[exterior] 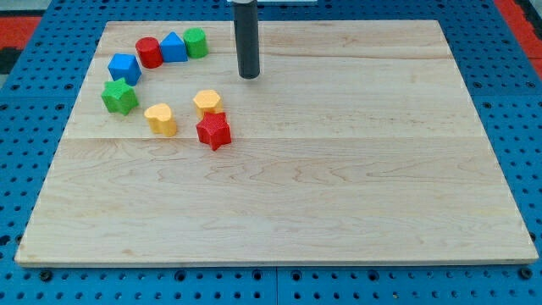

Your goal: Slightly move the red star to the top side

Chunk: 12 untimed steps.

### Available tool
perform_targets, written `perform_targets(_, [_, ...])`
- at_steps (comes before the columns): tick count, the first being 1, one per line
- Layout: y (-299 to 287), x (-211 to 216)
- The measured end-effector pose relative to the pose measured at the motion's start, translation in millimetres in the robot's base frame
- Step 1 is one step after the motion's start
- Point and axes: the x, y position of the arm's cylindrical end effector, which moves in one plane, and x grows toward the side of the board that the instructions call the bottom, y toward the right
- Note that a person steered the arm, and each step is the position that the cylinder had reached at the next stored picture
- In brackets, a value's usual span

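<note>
The pale wooden bench (339, 195) is seen filling most of the frame, resting on a blue perforated base (25, 280). The lower half and the right side of the bench are bare wood.

Nearest the bottom among the blocks, the red star-shaped block (213, 130) is found left of centre in the frame. Just above it, almost touching, the yellow hexagonal block (207, 102) is noted. To the left of the red star, a little apart, the yellow heart-shaped block (160, 119) is placed.

Further toward the upper left, the green star-shaped block (119, 97) is recorded, with the blue cube-like block (124, 67) just above it. An arc is continued toward the top by the red cylindrical block (149, 52), the blue triangular block (174, 47) and the green block (196, 41), shape not clearly resolved; these three are set closely side by side.

My tip (248, 76) is located above and slightly right of the yellow hexagon, apart from every block, with the dark rod rising out of the top edge. No jaws are fitted, so their state cannot be told.
</note>
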Motion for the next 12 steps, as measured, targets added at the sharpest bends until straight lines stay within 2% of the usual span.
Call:
perform_targets(2, [0, 3])
perform_targets(3, [0, 20])
perform_targets(4, [0, 52])
perform_targets(6, [0, 154])
perform_targets(8, [-54, 158])
perform_targets(10, [-45, 160])
perform_targets(12, [-44, 144])
